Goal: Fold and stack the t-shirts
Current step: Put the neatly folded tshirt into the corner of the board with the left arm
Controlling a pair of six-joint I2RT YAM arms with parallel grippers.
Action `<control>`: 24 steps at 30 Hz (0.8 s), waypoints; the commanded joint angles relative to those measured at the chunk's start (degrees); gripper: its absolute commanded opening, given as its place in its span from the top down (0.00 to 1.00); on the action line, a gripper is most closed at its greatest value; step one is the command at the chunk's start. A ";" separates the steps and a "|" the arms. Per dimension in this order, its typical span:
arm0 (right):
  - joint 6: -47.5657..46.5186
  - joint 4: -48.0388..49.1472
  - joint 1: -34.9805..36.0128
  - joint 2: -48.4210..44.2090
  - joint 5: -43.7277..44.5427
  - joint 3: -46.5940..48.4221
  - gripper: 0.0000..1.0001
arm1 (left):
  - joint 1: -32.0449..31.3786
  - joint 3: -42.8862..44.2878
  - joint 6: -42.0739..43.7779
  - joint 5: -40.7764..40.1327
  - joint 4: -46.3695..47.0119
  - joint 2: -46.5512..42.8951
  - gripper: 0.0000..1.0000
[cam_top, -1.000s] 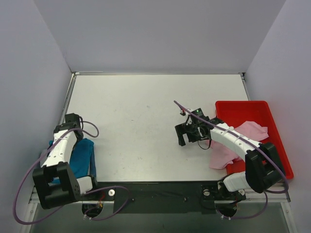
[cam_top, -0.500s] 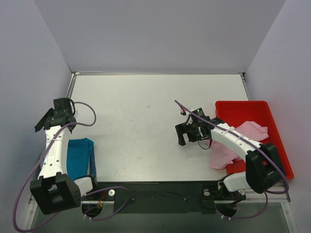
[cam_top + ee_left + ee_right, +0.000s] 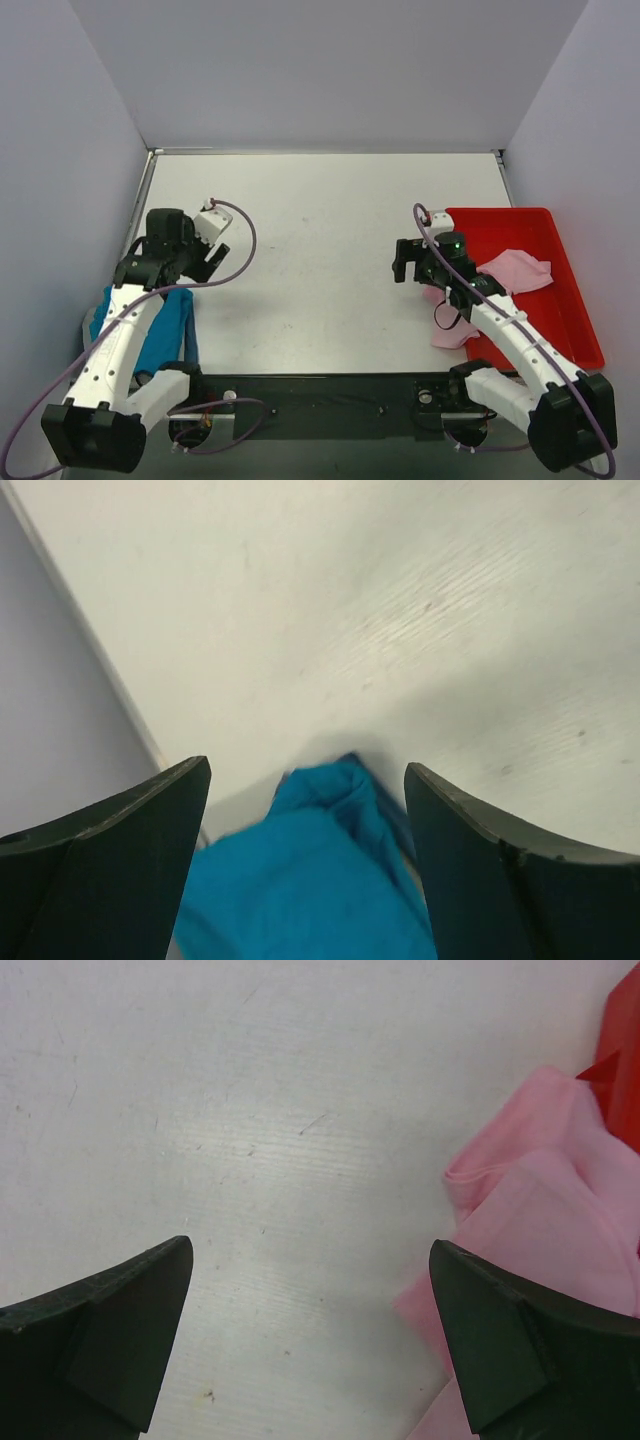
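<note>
1. Down at the lower left of the overhead view, a rumpled teal-blue cloth t-shirt (image 3: pixel 175 330) lay on the white worktop (image 3: pixel 320 220). It sat close to the left wall and was partly hidden under the left arm.
2. Just above the shirt's upper end in that view hung the left pincer (image 3: pixel 150 270), its jaws spread wide and gripping nothing.
3. Through the left wrist camera, the left pincer (image 3: pixel 305 770) framed the teal-blue cloth t-shirt (image 3: pixel 320 880), which filled the bottom centre. The shirt was clear of both dark fingers (image 3: pixel 120 860), and a bunched fold rose toward the middle of the frame.
4. Over at the right edge of the overhead view sat a red plastic tray (image 3: pixel 500 230). A pale pink cloth t-shirt (image 3: pixel 520 268) lay crumpled partly inside it and partly spilled over its left rim onto the worktop.
5. Just left of the tray, beside the spilled pink cloth, stood the right pincer (image 3: pixel 415 270), jaws fully apart and empty.
6. Through the right wrist camera, the right pincer (image 3: pixel 310 1248) showed bare worktop between its tips. The pale pink cloth t-shirt (image 3: pixel 540 1230) filled the right side, with a corner of the red plastic tray (image 3: pixel 625 1040) at the upper right. Whether the finger at the lower right touched the cloth could not be told.
</note>
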 commanded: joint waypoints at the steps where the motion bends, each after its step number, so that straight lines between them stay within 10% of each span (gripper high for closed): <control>1: -1.13 10.92 -0.85 -7.48 8.89 -5.00 0.00 | -0.62 -10.54 -3.76 20.40 25.02 -5.64 0.11; 8: -0.78 18.66 -3.67 -16.62 16.62 -15.45 0.00 | -0.79 -24.90 -17.32 21.56 51.44 -6.27 0.10; 24: -5.61 26.85 -5.16 -24.89 22.72 -28.21 0.00 | -0.53 -26.74 -24.61 14.45 60.76 11.22 0.09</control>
